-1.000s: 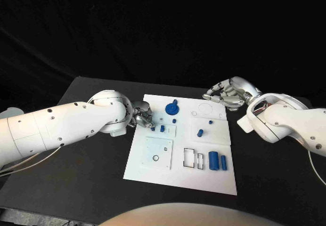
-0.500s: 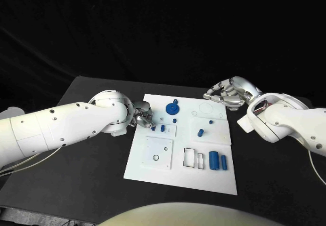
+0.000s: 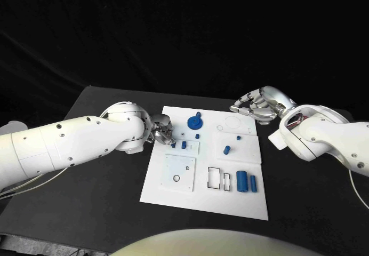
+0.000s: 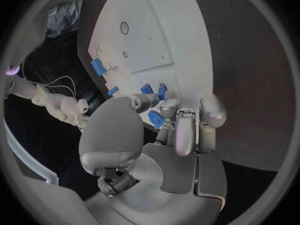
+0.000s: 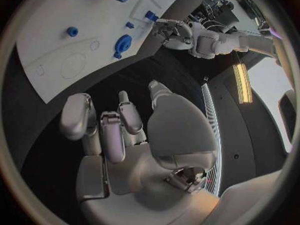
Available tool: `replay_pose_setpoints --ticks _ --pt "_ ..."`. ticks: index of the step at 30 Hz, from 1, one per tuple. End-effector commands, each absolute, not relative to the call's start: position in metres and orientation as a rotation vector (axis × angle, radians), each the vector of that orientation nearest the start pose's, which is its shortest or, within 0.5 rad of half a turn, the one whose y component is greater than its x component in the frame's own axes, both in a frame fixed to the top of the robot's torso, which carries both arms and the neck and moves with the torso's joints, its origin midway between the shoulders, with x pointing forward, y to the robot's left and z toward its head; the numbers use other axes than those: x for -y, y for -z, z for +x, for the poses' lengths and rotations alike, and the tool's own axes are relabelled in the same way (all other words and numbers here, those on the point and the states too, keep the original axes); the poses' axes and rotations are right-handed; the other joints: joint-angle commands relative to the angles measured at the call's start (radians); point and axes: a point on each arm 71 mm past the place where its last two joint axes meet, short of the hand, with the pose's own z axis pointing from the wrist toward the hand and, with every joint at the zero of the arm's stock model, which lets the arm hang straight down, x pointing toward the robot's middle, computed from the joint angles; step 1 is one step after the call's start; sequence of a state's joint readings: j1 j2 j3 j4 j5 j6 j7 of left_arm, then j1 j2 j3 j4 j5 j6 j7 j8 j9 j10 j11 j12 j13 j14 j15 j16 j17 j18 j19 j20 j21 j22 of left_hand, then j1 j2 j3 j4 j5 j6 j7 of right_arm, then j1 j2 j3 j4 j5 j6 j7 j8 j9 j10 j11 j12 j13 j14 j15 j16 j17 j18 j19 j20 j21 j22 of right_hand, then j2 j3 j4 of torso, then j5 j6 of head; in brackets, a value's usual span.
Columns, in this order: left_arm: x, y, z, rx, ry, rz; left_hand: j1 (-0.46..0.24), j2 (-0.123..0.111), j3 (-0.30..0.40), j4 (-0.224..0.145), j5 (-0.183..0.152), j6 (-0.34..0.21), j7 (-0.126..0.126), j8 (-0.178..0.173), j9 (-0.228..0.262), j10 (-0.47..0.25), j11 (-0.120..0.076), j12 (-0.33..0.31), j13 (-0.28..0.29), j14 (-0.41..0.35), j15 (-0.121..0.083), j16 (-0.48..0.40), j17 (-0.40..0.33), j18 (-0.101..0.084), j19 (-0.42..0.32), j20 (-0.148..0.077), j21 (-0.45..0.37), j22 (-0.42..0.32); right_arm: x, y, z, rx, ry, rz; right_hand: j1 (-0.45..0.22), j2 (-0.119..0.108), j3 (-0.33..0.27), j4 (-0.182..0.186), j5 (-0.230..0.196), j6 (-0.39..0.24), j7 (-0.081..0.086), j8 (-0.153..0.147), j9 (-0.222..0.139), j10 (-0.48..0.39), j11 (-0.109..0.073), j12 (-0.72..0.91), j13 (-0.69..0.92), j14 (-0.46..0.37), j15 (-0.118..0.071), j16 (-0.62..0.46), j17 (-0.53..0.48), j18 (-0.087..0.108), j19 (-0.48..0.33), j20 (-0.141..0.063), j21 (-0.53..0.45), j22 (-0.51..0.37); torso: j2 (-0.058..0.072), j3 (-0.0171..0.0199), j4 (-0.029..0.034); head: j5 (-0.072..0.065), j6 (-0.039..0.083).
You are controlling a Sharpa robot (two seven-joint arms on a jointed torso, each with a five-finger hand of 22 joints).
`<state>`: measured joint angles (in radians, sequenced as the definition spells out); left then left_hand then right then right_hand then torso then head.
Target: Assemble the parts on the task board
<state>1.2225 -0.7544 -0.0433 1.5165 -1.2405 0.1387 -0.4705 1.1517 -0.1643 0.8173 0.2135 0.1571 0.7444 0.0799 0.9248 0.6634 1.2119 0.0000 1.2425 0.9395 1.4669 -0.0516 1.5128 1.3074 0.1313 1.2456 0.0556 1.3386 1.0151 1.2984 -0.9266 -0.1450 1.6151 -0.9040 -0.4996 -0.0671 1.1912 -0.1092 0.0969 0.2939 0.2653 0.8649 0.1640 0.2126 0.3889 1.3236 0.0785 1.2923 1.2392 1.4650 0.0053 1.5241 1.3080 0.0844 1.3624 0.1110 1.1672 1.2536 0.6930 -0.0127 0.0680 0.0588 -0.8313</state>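
Observation:
The white task board [image 3: 173, 194] lies mid-table. My left hand [image 3: 160, 133] hovers at its left edge, fingers curled, tips next to two small blue parts [image 3: 179, 144] [image 4: 153, 90]. Between thumb and fingers a blue bit [image 4: 156, 119] shows; I cannot tell whether it is held. A blue gear [image 3: 196, 124] [image 5: 123, 43] sits near the far end. A small blue peg [image 3: 226, 150] stands mid-board, and two blue cylinders [image 3: 246, 182] lie on the near right. My right hand [image 3: 257, 106] [image 5: 119, 125] hangs over the board's far right corner, fingers curled in, holding nothing.
A square white plate with holes [image 3: 180, 172] and rectangular slots [image 3: 219, 179] take up the board's near half. A circle outline [image 3: 231, 125] marks the far right. Black table [image 3: 92, 202] surrounds the board on both sides.
My left arm has stayed still at the board's left edge. The right hand and the parts on the board lie as before.

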Motion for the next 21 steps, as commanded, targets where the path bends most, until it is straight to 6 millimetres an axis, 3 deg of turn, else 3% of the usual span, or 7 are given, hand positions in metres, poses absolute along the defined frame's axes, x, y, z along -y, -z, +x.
replay_pose_setpoints --ticks 1,21 --pt "-0.1707 0.2132 0.4797 -2.239 0.410 0.070 0.011 -0.002 0.148 -0.141 0.004 0.005 -0.005 0.004 0.001 0.006 0.000 0.007 0.004 0.067 -0.008 0.007 0.133 -0.019 0.008 -0.003 0.007 0.003 0.2269 0.1687 0.4759 -1.658 -0.841 0.377 -0.001 0.010 -0.007 -0.001 -0.003 -0.005 -0.004 0.008 0.001 -0.004 -0.002 0.006 0.002 0.076 -0.002 -0.005 0.138 0.011 0.002 -0.004 -0.003 0.001 0.000 -0.0002 0.0002 0.000 -0.002" --pt "-0.1711 0.2162 0.4758 -2.290 0.383 0.108 0.006 -0.009 0.151 -0.141 0.002 0.008 -0.006 0.004 0.002 0.009 -0.001 0.008 0.006 0.067 -0.008 0.006 0.132 -0.020 0.009 -0.004 0.008 0.004 0.2273 0.1694 0.4759 -1.661 -0.840 0.376 -0.002 0.010 -0.008 -0.001 -0.003 -0.004 -0.004 0.008 0.001 -0.003 -0.002 0.006 0.002 0.076 -0.002 -0.005 0.139 0.011 0.002 -0.004 -0.004 0.001 -0.001 -0.0001 0.0001 0.000 -0.006"
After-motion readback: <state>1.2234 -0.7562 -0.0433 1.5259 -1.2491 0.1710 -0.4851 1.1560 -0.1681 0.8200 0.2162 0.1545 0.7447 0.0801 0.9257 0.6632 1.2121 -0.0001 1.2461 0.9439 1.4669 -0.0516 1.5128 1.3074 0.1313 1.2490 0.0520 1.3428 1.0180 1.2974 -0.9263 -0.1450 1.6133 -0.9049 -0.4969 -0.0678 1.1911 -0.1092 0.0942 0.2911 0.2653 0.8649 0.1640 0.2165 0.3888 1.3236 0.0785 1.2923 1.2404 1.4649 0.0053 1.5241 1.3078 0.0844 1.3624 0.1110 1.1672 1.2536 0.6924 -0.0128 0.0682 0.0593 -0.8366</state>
